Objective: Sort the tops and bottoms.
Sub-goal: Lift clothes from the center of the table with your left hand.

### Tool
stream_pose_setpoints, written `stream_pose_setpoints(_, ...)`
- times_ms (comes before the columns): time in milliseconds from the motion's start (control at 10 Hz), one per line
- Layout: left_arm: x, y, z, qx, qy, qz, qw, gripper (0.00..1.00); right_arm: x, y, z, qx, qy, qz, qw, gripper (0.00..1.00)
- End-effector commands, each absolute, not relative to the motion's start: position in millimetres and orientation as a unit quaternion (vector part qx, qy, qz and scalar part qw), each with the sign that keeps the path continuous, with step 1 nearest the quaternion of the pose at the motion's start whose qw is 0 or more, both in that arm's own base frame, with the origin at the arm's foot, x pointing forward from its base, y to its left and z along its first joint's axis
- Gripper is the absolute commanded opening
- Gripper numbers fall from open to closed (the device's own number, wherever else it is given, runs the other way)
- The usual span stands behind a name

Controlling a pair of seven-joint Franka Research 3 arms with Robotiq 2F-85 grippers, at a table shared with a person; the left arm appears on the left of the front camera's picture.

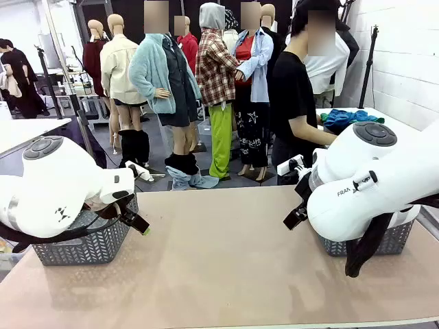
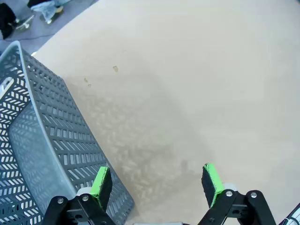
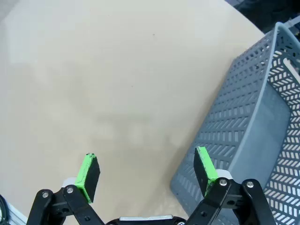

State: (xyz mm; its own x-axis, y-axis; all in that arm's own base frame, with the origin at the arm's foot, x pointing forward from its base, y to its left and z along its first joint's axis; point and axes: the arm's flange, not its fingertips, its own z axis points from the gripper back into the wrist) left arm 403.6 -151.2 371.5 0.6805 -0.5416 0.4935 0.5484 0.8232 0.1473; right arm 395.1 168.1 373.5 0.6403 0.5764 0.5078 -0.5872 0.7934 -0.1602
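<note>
Clothes heap (image 1: 350, 118): we note a bundle of blue and green cloth in the upper right of the front view. It lies on a white side table (image 1: 401, 118) beyond the work table, just beside a person (image 1: 295, 103) in a black shirt. We cannot tell tops from bottoms in it at this size.

Work table (image 1: 226, 260): its tan surface fills the lower half of the front view.

Left arm (image 1: 55, 185): we log it coming in at lower left, its white body in front of the left basket (image 1: 89, 243).

Right arm (image 1: 370, 185): it comes in at lower right and covers most of the right basket (image 1: 391, 241).

Baskets: both are grey perforated plastic, and they stand well apart at the left and right edges of the work table. In the left wrist view, the left basket's wall runs down the left side of the frame. In the right wrist view, the right basket's wall runs down the right side.

Left gripper (image 2: 157, 185): its jaws are spread wide, with nothing between them. It hangs over the tan surface, and one green pad (image 2: 101, 185) overlaps the basket wall at the bottom left.

Right gripper (image 3: 146, 176): its jaws are also spread wide and hold nothing. One green pad (image 3: 88, 174) sits over the tan surface, the other against the basket wall.
</note>
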Motion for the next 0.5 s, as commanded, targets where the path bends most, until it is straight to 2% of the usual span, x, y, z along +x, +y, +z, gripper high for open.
stream_pose_setpoints(0,403.6,-151.3,371.5,-0.006,-0.267,-0.297,0.917,1.0,395.1,168.1,373.5,0.01,-0.277,0.321,0.906,1.0)
stream_pose_setpoints(400,403.6,-151.3,371.5,-0.006,-0.267,-0.297,0.917,1.0,395.1,168.1,373.5,0.01,-0.277,0.321,0.906,1.0)
